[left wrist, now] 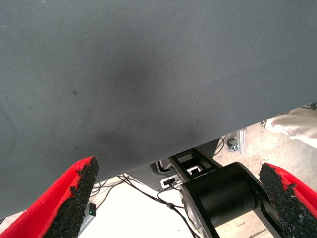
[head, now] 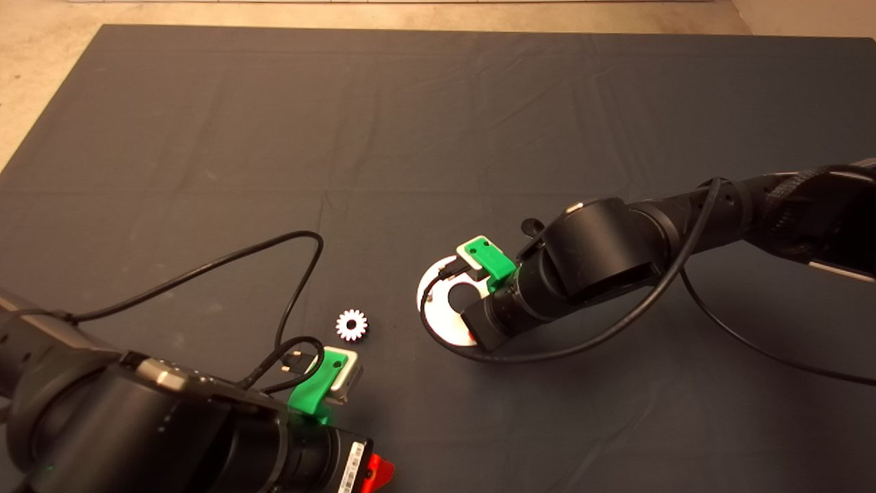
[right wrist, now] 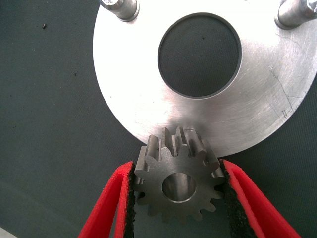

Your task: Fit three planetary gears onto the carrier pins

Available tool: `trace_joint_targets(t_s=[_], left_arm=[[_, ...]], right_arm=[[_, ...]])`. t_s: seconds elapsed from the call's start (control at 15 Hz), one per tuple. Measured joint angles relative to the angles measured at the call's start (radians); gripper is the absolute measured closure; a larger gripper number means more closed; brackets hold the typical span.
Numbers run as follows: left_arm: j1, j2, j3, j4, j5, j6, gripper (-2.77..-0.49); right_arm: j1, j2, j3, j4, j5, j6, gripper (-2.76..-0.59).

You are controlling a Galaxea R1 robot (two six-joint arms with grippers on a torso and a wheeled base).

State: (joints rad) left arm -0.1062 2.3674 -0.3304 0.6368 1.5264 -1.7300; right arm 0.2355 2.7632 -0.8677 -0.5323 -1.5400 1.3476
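Note:
A dark steel planetary gear (right wrist: pixel 177 184) is pinched at its toothed sides by my right gripper (right wrist: pixel 178 167), which is shut on it. It hangs right at the rim of the round silver carrier plate (right wrist: pixel 133 99). Two carrier pins (right wrist: pixel 119 8) (right wrist: pixel 296 13) stand at the plate's far side. From above, the right gripper (head: pixel 473 330) covers much of the plate (head: pixel 431 282). A bright white planetary gear (head: pixel 352 324) lies flat on the mat to the plate's left. My left gripper (left wrist: pixel 178 166) is open and holds nothing, low at the front left (head: pixel 373 474).
The dark mat (head: pixel 438 123) stretches bare behind both arms. Black cables (head: pixel 301 274) loop from each wrist over the mat. The left wrist view shows the mat's edge with the robot base (left wrist: pixel 218 193) and floor beyond it.

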Motion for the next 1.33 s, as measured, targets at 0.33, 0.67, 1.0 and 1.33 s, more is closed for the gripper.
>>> trace_joint_targets(t_s=[0.33,0.67,1.0,1.33], left_arm=[[0.0,-0.008,0.0,0.0,0.0,0.0,-2.34],[0.0,-0.011,0.0,0.0,0.0,0.0,-2.34],[0.0,-0.014,0.0,0.0,0.0,0.0,-2.34],[0.0,-0.014,0.0,0.0,0.0,0.0,-2.34]], right_arm=[[0.001,0.002,-0.008,0.002,0.002,-0.016,-0.99],[0.003,0.002,-0.011,0.005,0.005,-0.024,-0.99],[0.003,0.002,-0.013,0.005,0.006,-0.031,-1.0],[0.003,0.002,-0.013,0.005,0.006,-0.032,-0.99]])
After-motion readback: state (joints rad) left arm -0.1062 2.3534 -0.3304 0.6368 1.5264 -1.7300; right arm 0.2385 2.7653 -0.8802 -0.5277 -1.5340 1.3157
